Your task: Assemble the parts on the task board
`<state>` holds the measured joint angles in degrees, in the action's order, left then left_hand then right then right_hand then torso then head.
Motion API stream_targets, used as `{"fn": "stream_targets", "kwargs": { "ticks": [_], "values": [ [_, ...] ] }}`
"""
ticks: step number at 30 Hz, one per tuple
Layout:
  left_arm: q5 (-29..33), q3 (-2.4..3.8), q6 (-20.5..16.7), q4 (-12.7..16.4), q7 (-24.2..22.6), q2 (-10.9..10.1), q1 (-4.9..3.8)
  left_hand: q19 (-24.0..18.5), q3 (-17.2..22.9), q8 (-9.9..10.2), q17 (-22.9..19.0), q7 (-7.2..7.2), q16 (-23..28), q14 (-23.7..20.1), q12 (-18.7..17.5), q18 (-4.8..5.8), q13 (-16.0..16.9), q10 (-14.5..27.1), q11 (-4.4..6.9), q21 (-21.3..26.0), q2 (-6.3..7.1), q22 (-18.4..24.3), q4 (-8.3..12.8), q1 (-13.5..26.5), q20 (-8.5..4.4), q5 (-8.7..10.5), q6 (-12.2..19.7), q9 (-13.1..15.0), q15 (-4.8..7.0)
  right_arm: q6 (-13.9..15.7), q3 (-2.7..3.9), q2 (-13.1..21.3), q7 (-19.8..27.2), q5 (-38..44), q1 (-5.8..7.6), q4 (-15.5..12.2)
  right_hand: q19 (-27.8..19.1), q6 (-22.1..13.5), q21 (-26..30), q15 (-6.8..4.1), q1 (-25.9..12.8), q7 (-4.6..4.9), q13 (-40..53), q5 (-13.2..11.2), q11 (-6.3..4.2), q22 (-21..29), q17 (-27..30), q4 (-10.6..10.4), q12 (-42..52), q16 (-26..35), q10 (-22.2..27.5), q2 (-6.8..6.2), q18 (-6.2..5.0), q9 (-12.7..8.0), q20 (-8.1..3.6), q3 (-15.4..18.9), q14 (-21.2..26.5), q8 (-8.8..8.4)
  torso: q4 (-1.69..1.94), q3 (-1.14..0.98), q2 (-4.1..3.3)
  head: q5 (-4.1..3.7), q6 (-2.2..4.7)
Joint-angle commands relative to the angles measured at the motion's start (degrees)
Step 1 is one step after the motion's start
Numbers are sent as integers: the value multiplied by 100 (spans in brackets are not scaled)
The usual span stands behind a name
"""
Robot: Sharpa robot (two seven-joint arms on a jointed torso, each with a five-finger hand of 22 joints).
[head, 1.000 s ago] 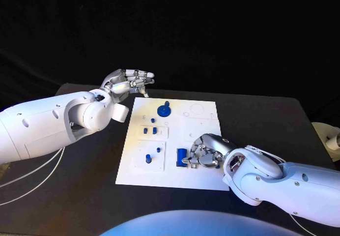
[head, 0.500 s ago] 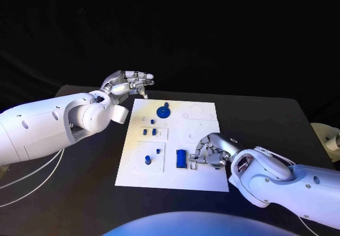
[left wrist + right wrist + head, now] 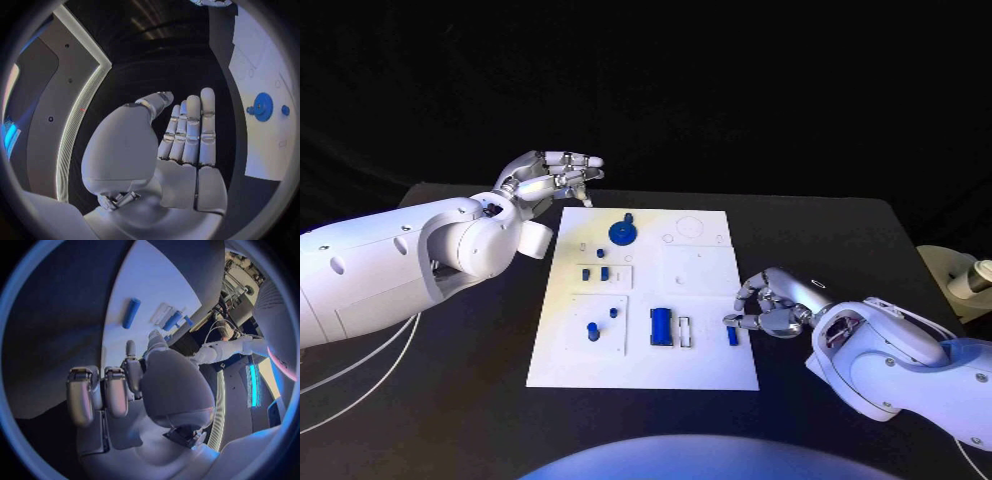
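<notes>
The right hand (image 3: 776,308) is empty, near a small blue part (image 3: 731,336) lying on the task board (image 3: 704,365) (rigid, light, apt to slip), best gripped mid-length; the left hand (image 3: 548,175) hovers empty, fingers loosely apart.

Task board (image 3: 704,290) lies mid-table (image 3: 877,250), parts (image 3: 661,326) on it.

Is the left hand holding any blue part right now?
No. The left hand is held flat with its fingers straight and nothing in it, off the task board beyond its far left corner.
</notes>
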<state>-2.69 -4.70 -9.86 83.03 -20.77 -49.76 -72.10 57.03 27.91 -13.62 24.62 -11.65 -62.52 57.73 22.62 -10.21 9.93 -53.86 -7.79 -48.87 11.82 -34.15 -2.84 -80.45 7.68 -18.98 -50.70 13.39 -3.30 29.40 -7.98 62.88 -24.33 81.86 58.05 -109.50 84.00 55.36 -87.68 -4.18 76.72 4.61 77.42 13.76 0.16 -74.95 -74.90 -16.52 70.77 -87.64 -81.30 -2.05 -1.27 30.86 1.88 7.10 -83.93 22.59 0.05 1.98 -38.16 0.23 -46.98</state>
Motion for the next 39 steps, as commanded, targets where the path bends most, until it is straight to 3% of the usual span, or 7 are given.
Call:
{"fn": "stream_targets", "kwargs": {
  "ticks": [1,16,33,34,37,38,39],
  "values": [
    [22,2,109,8,-41,15,-1,-5,25,-18,-6,6,-38,-33,25,-37,8,24,0,6,-31,-8,10,-2,40,-15,32,4,14,-260,-7,71,-99,336,-65,-33,547,-17,-44,53,65,10,-180,-33,5,-1446,-858,3,-13,-28,13,-16,88,-9,35,31,-484,-20,-16,-15,-6,-25,-1],
    [22,-1,126,16,-34,4,0,-7,28,-25,-12,4,-42,-35,44,-35,11,34,-3,5,-36,-10,1,11,42,-14,34,5,10,-287,-24,-19,-423,599,-248,25,552,153,-59,43,10,-23,-167,-14,-17,-1452,-858,-20,1,-28,-9,30,91,-25,44,119,-484,-4,2,-2,-13,-35,-38],
    [22,0,141,51,-8,-32,-1,-11,31,-33,-18,3,-47,-37,67,-33,14,43,-4,7,-47,-10,-19,35,46,-15,35,6,7,-310,-25,-342,-573,792,-311,256,556,243,-72,9,83,-72,-150,74,-59,-1457,-868,7,16,-30,-32,187,93,-55,23,119,-485,-26,1,2,-18,-12,-91],
    [22,0,142,53,-7,-34,-1,-11,31,-33,-18,3,-47,-37,67,-33,14,43,-4,7,-47,-10,-19,35,46,-15,35,6,7,-328,-25,-356,-591,824,-315,271,557,245,-76,-3,205,-84,-153,22,-73,-1458,-865,47,10,-29,-29,207,94,-62,16,76,-485,-36,-3,2,-16,-8,-95],
    [22,1,146,58,0,-38,-1,-12,33,-34,-20,3,-49,-37,72,-33,14,47,-4,8,-51,-10,-24,40,47,-16,37,6,6,-433,-25,-421,-670,964,-336,330,554,272,-66,-36,769,-114,-158,-675,-105,-1456,-869,124,-17,-28,-18,306,92,-111,-20,-260,-485,-99,-4,0,-5,8,-116],
    [22,1,148,60,2,-40,-2,-12,33,-34,-20,3,-49,-37,72,-33,14,47,-4,8,-51,-10,-24,40,47,-16,37,6,6,-462,-25,-440,-689,1008,-345,345,554,272,-66,-36,769,-114,-158,-675,-105,-1456,-869,124,-17,-28,-18,306,92,-111,-20,-260,-485,-99,-4,-2,-3,9,-119],
    [22,1,149,61,4,-41,-2,-12,33,-34,-20,3,-49,-37,72,-33,14,47,-4,8,-51,-10,-24,40,47,-16,37,6,6,-483,-26,-453,-703,1040,-351,354,555,289,-68,-55,1053,-144,-153,-699,-130,-1457,-875,232,-18,-29,-14,335,93,-127,-31,-439,-486,-116,-2,-3,-1,11,-126]
  ]
}}
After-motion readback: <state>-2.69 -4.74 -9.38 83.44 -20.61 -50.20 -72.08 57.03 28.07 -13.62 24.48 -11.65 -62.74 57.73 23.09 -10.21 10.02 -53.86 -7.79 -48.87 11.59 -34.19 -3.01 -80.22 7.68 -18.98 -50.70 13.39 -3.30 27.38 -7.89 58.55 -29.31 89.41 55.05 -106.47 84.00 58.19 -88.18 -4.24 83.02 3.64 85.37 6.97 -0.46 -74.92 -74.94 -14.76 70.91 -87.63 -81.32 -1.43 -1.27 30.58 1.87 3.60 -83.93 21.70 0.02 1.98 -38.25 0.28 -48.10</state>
